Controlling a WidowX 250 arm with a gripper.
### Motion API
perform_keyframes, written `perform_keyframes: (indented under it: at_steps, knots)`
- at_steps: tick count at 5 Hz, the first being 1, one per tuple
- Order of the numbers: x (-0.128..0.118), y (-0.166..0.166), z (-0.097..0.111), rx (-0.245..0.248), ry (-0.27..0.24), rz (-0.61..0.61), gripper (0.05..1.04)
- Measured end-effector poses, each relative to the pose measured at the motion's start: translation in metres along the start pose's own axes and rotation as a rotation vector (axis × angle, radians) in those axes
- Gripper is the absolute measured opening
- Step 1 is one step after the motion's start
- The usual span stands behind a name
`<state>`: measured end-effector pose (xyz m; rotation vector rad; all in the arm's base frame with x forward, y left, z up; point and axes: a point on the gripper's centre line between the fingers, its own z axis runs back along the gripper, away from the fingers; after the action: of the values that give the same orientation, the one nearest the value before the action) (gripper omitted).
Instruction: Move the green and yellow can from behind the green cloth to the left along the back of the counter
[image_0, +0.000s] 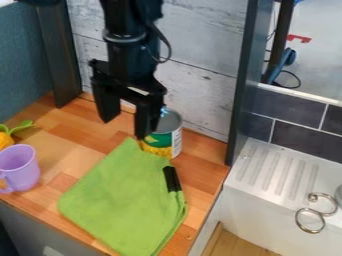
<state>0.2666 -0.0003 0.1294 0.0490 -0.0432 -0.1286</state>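
An empty gripper (125, 127), fingers parted, hangs beside a can (172, 139) standing upright behind a cloth (123, 200), apparently leaving it room to lie flat.

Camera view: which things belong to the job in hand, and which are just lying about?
Likely in the job, by nearness:
tool, open above the counter
can, by its fingertips
cloth, lying near the can

Seemingly lying about:
cup
leafy orange toy
metal rings
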Motion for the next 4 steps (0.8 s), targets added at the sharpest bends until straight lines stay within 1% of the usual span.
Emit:
perform_keyframes:
  at_steps: [1, 2, 3, 4]
  knots:
    - [0.016, -0.008, -0.008, -0.045, -0.028, -0.026, 1.001]
    - [0.039, -0.02, -0.02, -0.068, -0.01, -0.129, 1.001]
    - [0.052, -0.027, -0.026, -0.091, -0.046, -0.168, 1.001]
    - [0.057, -0.029, -0.033, -0.102, -0.059, -0.178, 1.001]
